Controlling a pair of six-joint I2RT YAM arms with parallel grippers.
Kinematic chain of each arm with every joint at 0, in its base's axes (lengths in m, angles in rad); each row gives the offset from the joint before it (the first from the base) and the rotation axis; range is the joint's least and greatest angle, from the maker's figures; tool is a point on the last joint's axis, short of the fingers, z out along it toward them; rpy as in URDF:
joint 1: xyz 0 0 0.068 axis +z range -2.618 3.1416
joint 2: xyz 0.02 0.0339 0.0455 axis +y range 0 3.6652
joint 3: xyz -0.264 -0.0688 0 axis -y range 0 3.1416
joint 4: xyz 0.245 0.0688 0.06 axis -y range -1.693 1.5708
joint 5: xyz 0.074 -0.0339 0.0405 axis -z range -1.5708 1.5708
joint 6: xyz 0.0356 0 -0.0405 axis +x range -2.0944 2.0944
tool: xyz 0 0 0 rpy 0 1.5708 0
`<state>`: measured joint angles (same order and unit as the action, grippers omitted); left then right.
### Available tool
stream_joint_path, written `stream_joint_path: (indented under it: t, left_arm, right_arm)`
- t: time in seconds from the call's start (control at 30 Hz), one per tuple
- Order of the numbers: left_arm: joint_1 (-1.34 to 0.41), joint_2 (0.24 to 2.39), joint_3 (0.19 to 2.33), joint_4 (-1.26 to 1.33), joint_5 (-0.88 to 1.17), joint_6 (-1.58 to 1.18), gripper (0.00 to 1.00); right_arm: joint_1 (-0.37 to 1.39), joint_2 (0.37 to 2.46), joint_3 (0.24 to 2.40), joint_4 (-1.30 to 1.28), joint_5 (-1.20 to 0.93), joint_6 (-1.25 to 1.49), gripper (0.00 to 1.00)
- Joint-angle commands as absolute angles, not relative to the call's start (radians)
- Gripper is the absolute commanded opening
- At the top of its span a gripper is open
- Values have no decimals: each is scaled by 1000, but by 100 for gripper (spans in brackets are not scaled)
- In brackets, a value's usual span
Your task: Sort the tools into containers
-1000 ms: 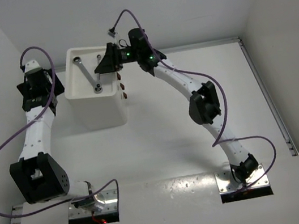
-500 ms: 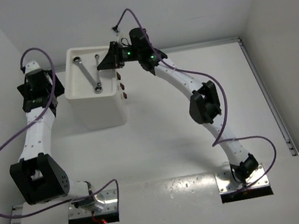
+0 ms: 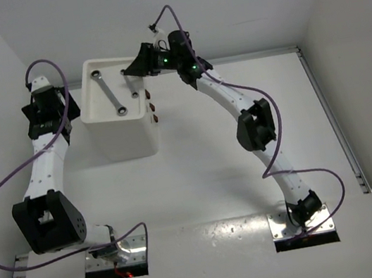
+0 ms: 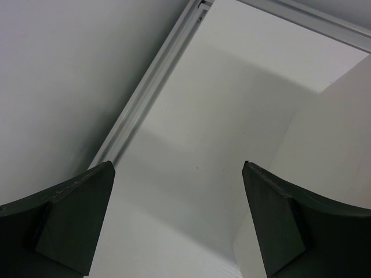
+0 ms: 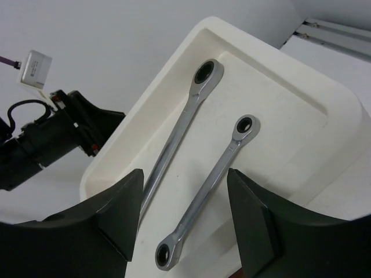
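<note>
Longer wrench (image 5: 179, 124) lies flat in the top tray (image 5: 261, 49) of the white drawer unit (image 3: 125, 138). Its ring end points toward the tray's far corner, and its near end is hidden behind a gripper finger in the right wrist view. Shorter wrench (image 5: 210, 186) lies just beside it in the same tray. The two are roughly parallel and do not touch, with bare tray floor between them.

Top view: the unit stands at about 11 o'clock on the bench (image 3: 200, 179). Three dark-red knobs (image 3: 153, 107) are on its 3 o'clock face.

Right gripper (image 5: 185, 174) hovers over the tray's 2 o'clock corner. Its jaws are spread and hold nothing (the shorter wrench shows between the two fingers but rests on the tray floor).

Left gripper (image 4: 177, 168) sits at the unit's 9 o'clock side, apart from it. Its jaws are wide apart with nothing between them. Its wrist view shows only bare bench, the metal rail (image 4: 148, 92) along the wall, and the unit's plain white side at 3 o'clock.
</note>
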<state>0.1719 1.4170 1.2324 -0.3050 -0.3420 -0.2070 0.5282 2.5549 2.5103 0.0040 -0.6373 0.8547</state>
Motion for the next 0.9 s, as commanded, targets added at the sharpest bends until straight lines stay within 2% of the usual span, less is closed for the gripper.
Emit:
stream_joint_path:
  t: [0.0, 0.17, 0.2, 0.27, 0.4, 0.53, 0.67, 0.77, 0.87]
  left_arm:
    - [163, 1387, 1227, -291, -285, -233, 100]
    - [163, 1350, 1238, -258, -243, -253, 100]
    - [163, 1338, 1238, -246, -204, -253, 100]
    - [137, 1338, 1274, -245, -204, -215, 100]
    - [92, 1338, 1338, -236, -252, -160, 100]
    - [92, 1371, 1376, -270, -313, -169, 100]
    - [83, 1371, 1414, -270, -313, -157, 100]
    - [57, 1425, 1518, -310, -218, -117, 100]
    - [-9, 1535, 1684, -429, -141, -78, 100]
  right_arm:
    - [532, 2528, 2496, 38, -678, 818, 61]
    - [532, 2421, 2429, 72, -599, 766, 61]
    - [520, 2390, 2410, 72, -580, 724, 65]
    - [505, 2288, 2360, 72, -510, 675, 65]
    - [428, 2178, 2335, -44, -431, 604, 68]
    - [275, 2085, 2324, -208, -335, 550, 68]
    - [111, 2006, 2192, -403, -262, 403, 68]
    - [-4, 1987, 2111, -583, -231, 283, 68]
    - [-66, 1895, 1924, -594, -245, 178, 69]
